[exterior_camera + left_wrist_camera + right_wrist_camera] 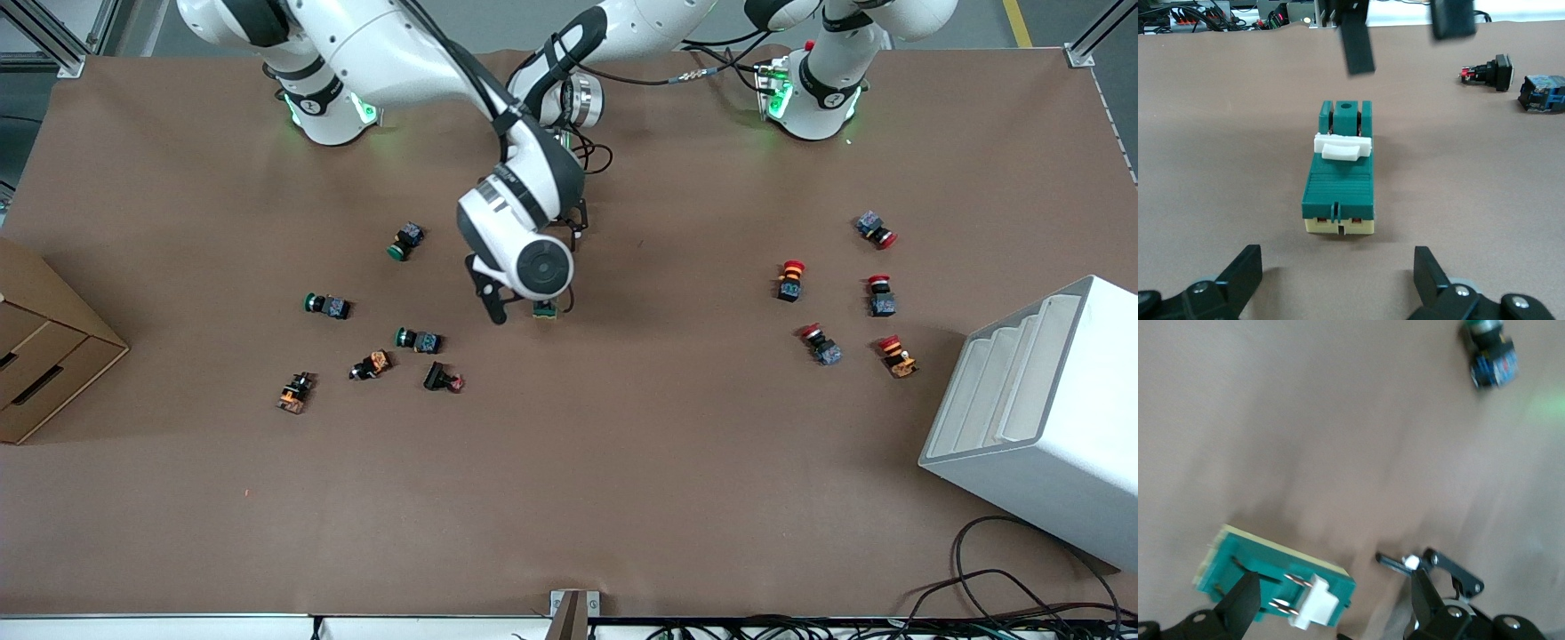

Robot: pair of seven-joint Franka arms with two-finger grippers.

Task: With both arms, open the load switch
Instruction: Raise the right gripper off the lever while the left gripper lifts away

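Observation:
The load switch (545, 308) is a dark-green block with a white tab (1340, 148) and lies flat mid-table. My right gripper (531, 305) hangs just over it, open. Its fingers (1239, 608) straddle the tab end (1313, 611) without touching. Those same fingers (1357, 45) show above the switch (1339, 187) in the left wrist view. My left gripper (1338, 280) sits low by the cream end of the switch (1339, 225), open and a short gap away from it. In the front view the right arm's wrist (524, 244) mostly hides it.
Green-capped push buttons (406, 240) and orange and black parts (372, 364) lie toward the right arm's end. Red-capped buttons (789, 280) lie toward the left arm's end, near a white rack (1040, 418). A cardboard box (44, 347) stands at the table edge.

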